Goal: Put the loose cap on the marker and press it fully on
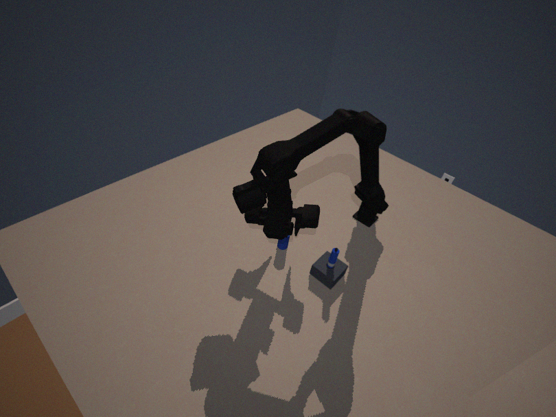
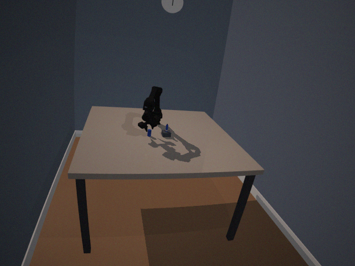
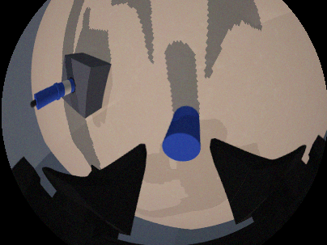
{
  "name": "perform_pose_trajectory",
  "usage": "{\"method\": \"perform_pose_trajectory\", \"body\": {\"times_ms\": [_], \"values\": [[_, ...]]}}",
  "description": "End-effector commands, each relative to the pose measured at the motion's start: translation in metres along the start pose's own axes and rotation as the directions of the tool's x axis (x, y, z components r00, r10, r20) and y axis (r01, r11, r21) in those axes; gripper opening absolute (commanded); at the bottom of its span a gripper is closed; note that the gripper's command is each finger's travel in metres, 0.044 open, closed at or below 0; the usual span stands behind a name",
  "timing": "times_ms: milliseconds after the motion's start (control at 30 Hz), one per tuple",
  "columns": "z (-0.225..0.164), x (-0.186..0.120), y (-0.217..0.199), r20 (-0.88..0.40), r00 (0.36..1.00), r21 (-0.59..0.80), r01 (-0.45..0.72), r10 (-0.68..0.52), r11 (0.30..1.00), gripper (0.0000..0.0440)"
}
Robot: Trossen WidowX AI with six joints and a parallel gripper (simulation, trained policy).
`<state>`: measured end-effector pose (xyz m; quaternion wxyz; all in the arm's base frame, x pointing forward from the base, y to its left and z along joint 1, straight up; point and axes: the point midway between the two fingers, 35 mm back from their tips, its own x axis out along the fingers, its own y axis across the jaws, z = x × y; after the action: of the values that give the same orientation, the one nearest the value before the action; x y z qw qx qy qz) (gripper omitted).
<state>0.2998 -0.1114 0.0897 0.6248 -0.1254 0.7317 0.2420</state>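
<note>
The blue cap [image 1: 283,242] [image 2: 149,133] [image 3: 181,146] stands upright on the table, its upper part hidden behind the gripper in the top view. My gripper [image 3: 178,146] [image 2: 150,129] is open and empty, pointing down just above the cap. In the wrist view the cap's top shows between the two fingertips, with a gap on each side, the wider one on the left. The blue marker [image 1: 333,255] [image 2: 167,127] [image 3: 49,95] stands upright with its dark tip bare in the dark holder block [image 1: 319,272] [image 2: 166,134] [image 3: 95,89].
The holder block is to the left of the fingers in the wrist view and to the right of the cap in the top and exterior views. The arm's base [image 1: 366,218] stands on the table [image 1: 139,250] [image 2: 118,159] behind the block. Arm shadows fall across the table top.
</note>
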Motion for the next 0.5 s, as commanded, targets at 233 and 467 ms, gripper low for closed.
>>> {"method": "perform_pose_trajectory", "body": {"times_ms": [233, 467], "values": [[0.000, 0.024, 0.001, -0.033, 0.999, -0.079, 0.003, -0.005, 0.997, 0.0241], [0.002, 0.017, 0.001, -0.022, 0.998, -0.117, 0.048, -0.051, 0.992, 0.0097]]}}
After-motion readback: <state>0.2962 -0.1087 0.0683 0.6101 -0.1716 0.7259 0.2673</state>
